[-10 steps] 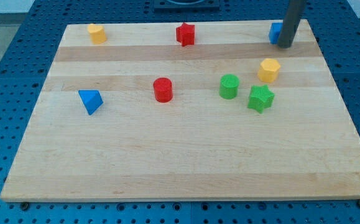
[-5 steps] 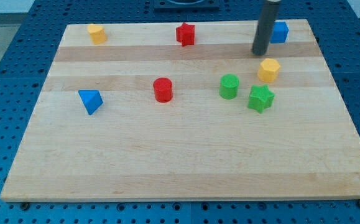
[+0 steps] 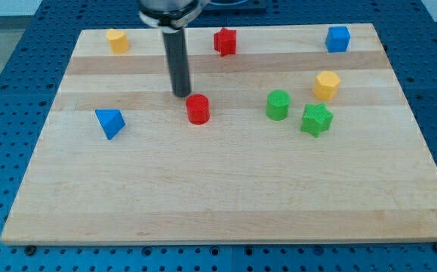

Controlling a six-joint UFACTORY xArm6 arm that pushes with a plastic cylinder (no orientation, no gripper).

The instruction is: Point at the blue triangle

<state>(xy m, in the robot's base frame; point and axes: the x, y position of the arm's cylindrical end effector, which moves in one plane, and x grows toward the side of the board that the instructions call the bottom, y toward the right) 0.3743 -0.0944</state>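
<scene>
Dark rod, my tip (image 3: 182, 94): no jaws present; just beside red cylinder block (image 3: 198, 109), well right of blue triangle block (image 3: 109, 122).

My tip (image 3: 182, 94) sits on the wooden board (image 3: 226, 196), just up-left of the red cylinder block (image 3: 198, 109); the blue triangle block (image 3: 109, 122) lies well apart toward the view's left.

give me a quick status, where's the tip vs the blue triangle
My tip sits just up-left of the red cylinder, not touching. Blue triangle lies apart, toward the view's left and slightly lower. Nothing between them.
</scene>
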